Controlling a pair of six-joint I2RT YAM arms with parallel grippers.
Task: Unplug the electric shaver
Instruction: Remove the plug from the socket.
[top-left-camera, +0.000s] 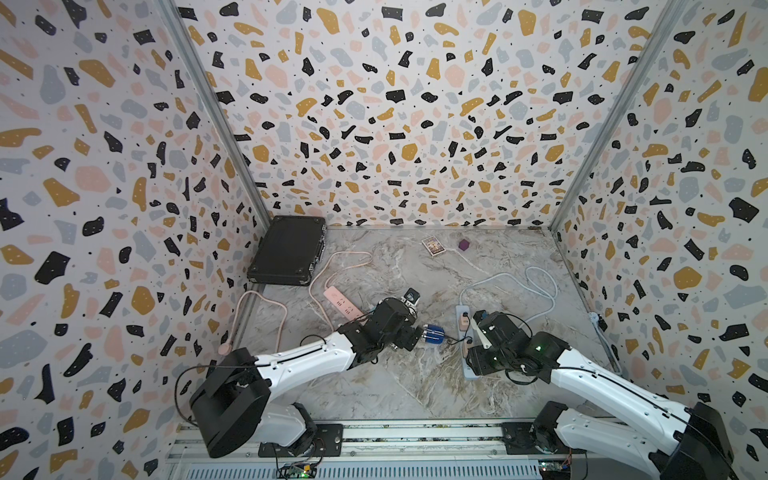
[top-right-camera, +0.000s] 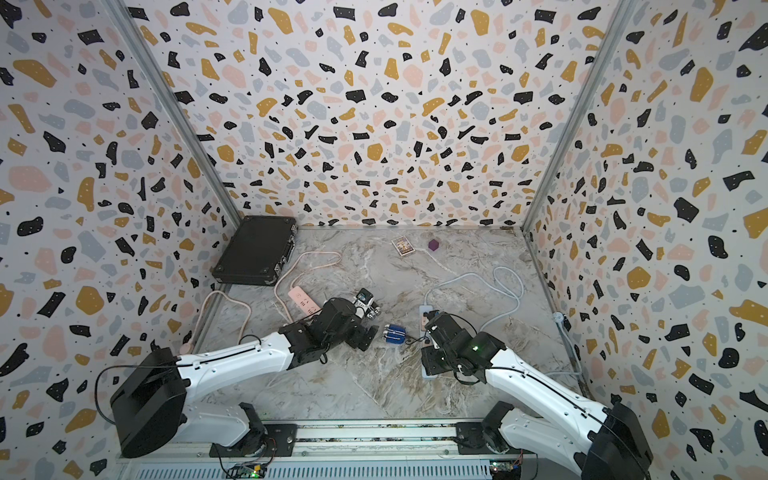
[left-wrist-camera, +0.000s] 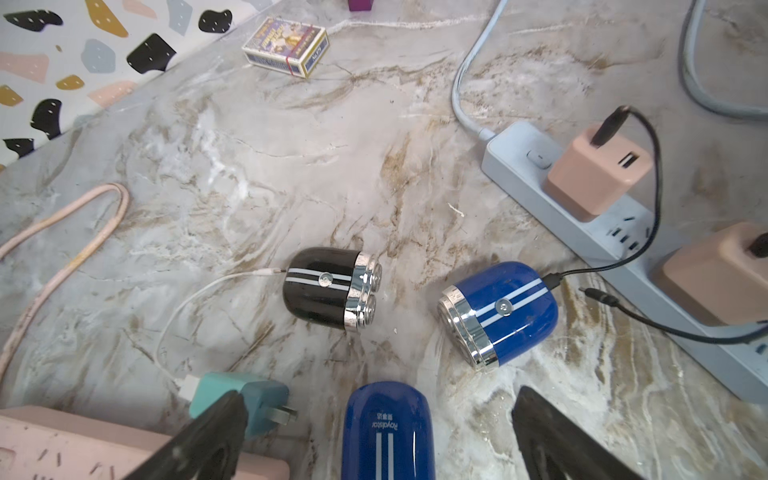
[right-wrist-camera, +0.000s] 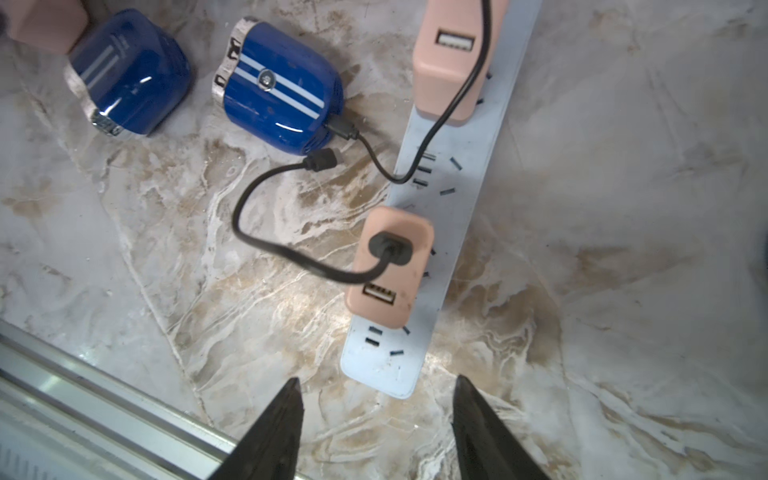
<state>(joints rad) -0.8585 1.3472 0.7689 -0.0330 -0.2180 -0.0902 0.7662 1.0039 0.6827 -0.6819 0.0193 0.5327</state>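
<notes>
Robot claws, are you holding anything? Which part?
Nothing is held. The left gripper is open either side of a blue shaver, not touching; the right gripper is open, empty.

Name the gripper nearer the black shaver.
Left. The left gripper is just short of the black shaver; the right gripper hovers over the grey power strip, farther off.

Overhead pair, close wrists sharing shaver (left-wrist-camera: 498, 311)

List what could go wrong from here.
The open left gripper straddles a blue shaver; a crooked retreat could knock it into the second blue shaver, which has a cable plugged in. The loose cable end lies beside that shaver's plug; the right gripper, open near the power strip, might snag either cable.
</notes>
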